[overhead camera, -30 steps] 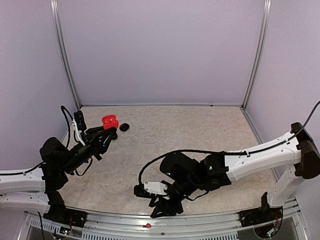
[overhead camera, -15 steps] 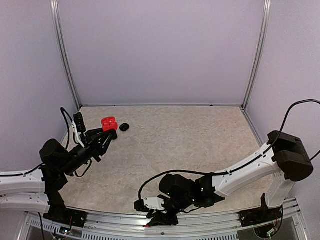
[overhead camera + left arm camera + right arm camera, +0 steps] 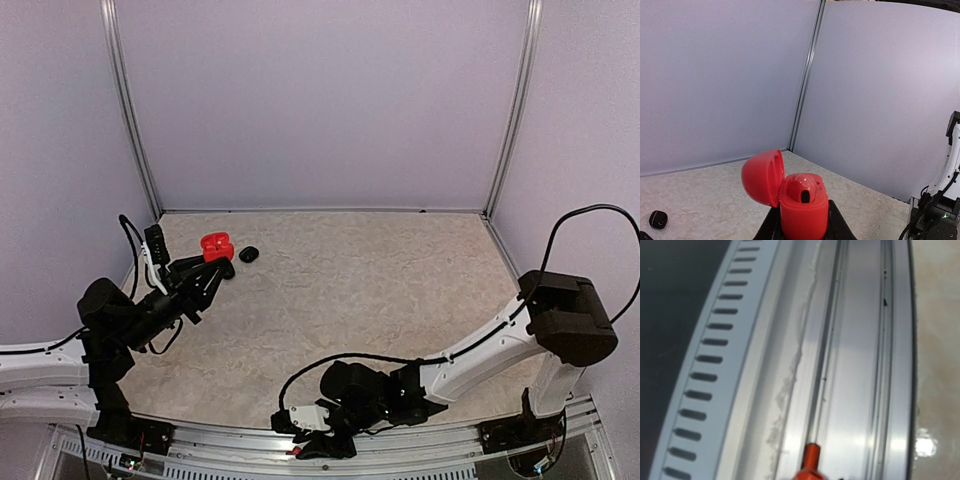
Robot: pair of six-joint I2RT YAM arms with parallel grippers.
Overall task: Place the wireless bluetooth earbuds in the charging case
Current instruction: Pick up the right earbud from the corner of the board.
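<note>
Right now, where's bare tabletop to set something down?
Free: middle and right half of the table, from the back wall to the right arm. Crowded: far-left corner, where the left gripper holds the open red case beside a small black item, and the near rail by the right gripper.

Charging case [image 3: 217, 244] was held above the far left of the table [image 3: 400, 260], clamped between the fingers of the left gripper [image 3: 219, 264], with its lid hinged back. A pebble-shaped item [image 3: 249, 254] lay on the table just right of the case, not touching it. One earbud [image 3: 811, 460] lay off the table, in the channel of the rail [image 3: 855, 365] along the near edge. It was directly under the right gripper [image 3: 318, 447] and well apart from the case.
</note>
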